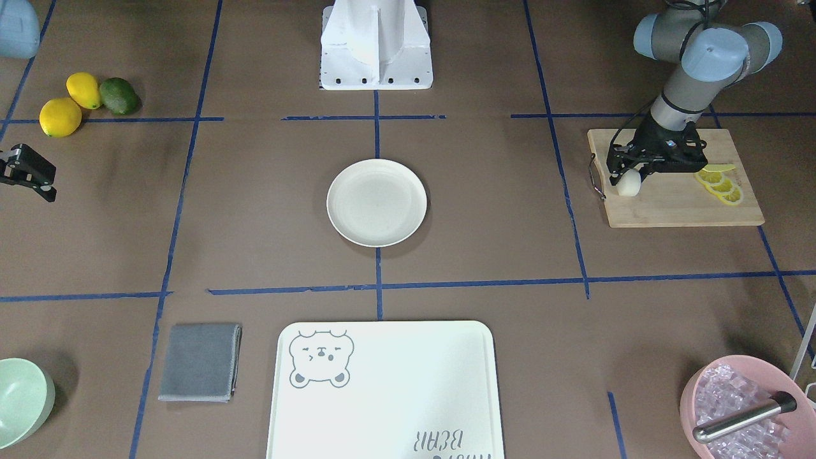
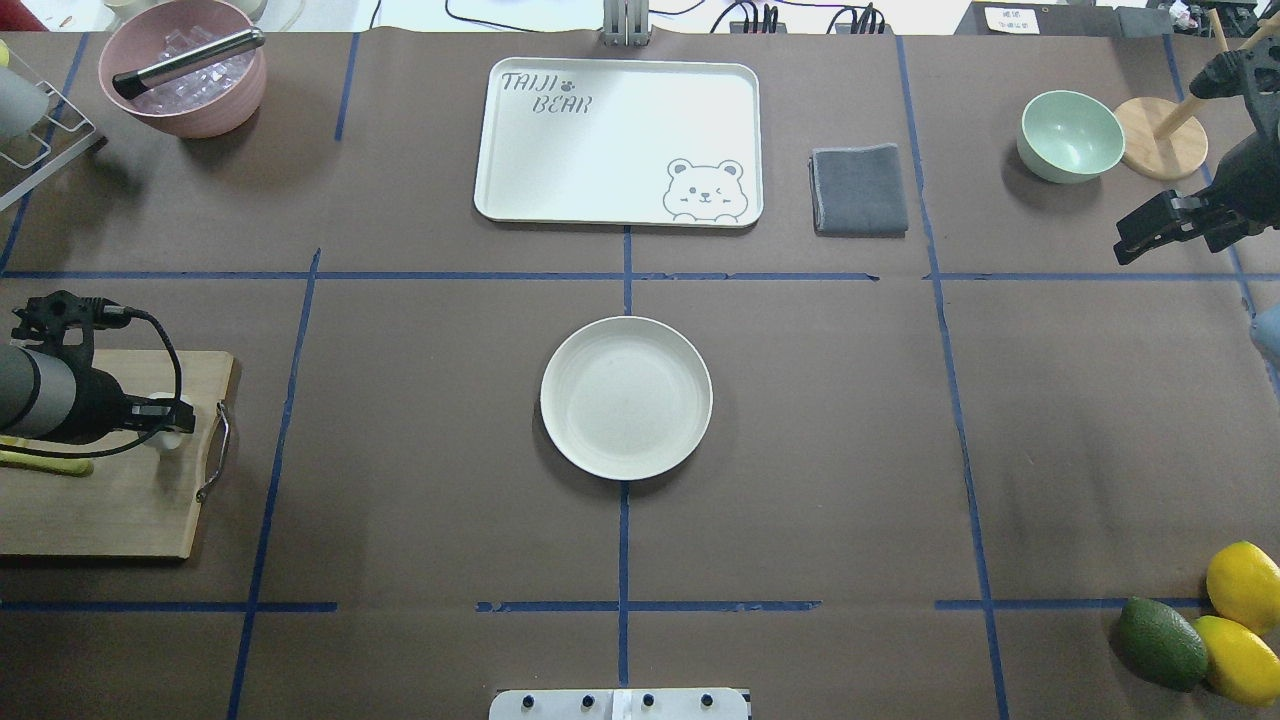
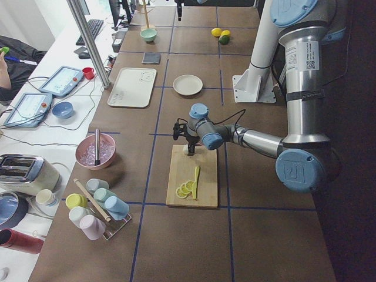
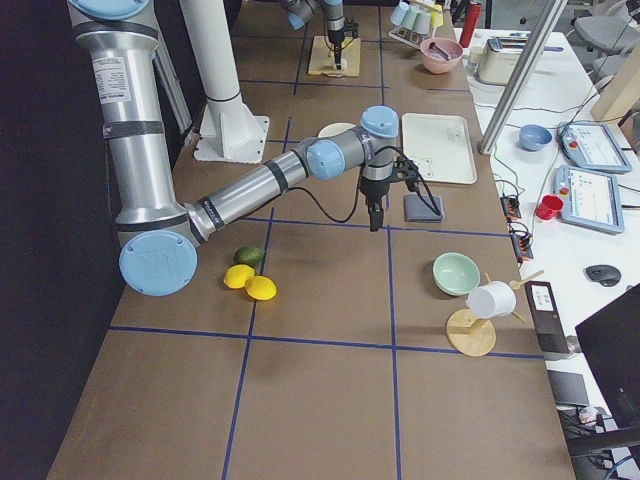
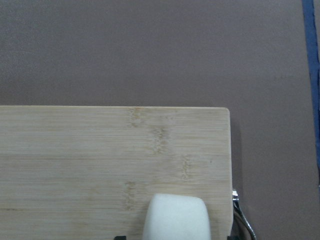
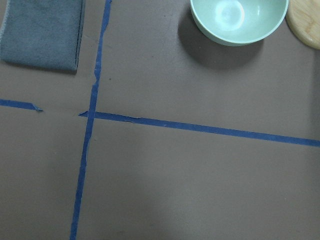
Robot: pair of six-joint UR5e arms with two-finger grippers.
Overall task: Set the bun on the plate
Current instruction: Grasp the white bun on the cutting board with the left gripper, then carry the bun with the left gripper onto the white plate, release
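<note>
Brown surface (image 1: 255,223): left pincer (image 1: 628,178) straddles small cream bun (image 1: 630,186) on bamboo board (image 1: 676,205), clench unclear; loose hold risks dropping short of round cream plate (image 1: 376,210).

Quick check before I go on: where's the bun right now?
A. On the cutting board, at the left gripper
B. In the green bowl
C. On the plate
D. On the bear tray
A: the bun sits on the cutting board right under the left gripper, and the plate at the table's centre has nothing on it.
</note>
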